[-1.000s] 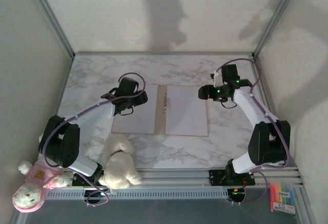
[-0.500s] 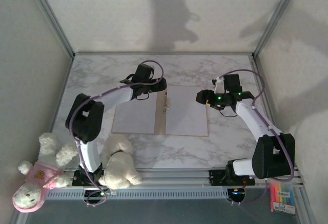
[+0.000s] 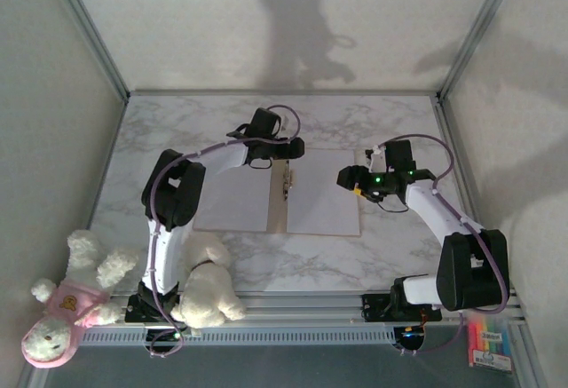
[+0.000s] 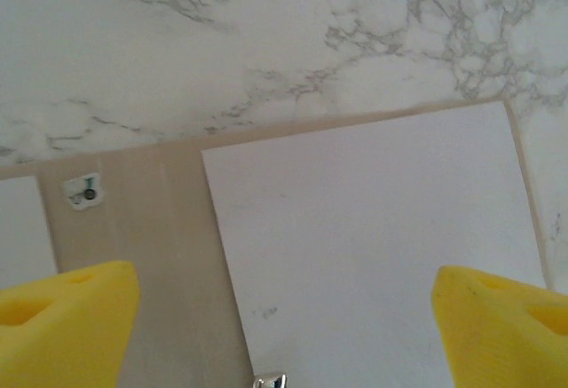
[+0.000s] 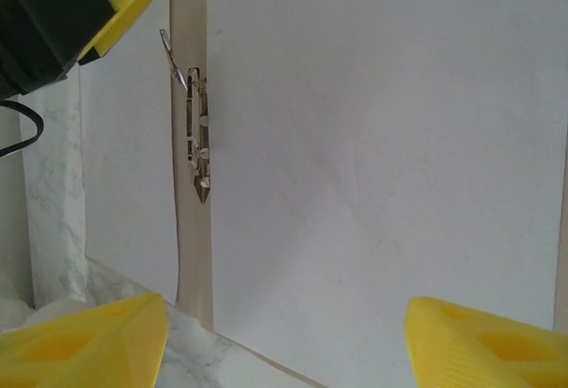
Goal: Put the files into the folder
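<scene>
Along the near edge runs a ridged grey metal rail, with a fluffy white plush toy leaning on it, a second pale plush toy dressed in pink off its left end, and a flat pack of bright coloured markers past its right end. The white toy's head comes just beside the near left corner of the flat tan cardboard folder, which lies opened like a book in the middle of the pale marble tabletop. A bare strip of marble separates the folder's near edge from the rail. The thin white paper sheets lie inside the folder, one on each half. Only the tan spine, with its slim metal fastener, and narrow tan margins show around them. The right tool hovers above the right sheet near its outer edge, yellow fingers spread, pinching nothing. Farther on, the left tool hangs over the folder's far edge just right of the spine, likewise spread wide and empty. Beyond that edge and on both sides the marble lies open up to the grey walls.
</scene>
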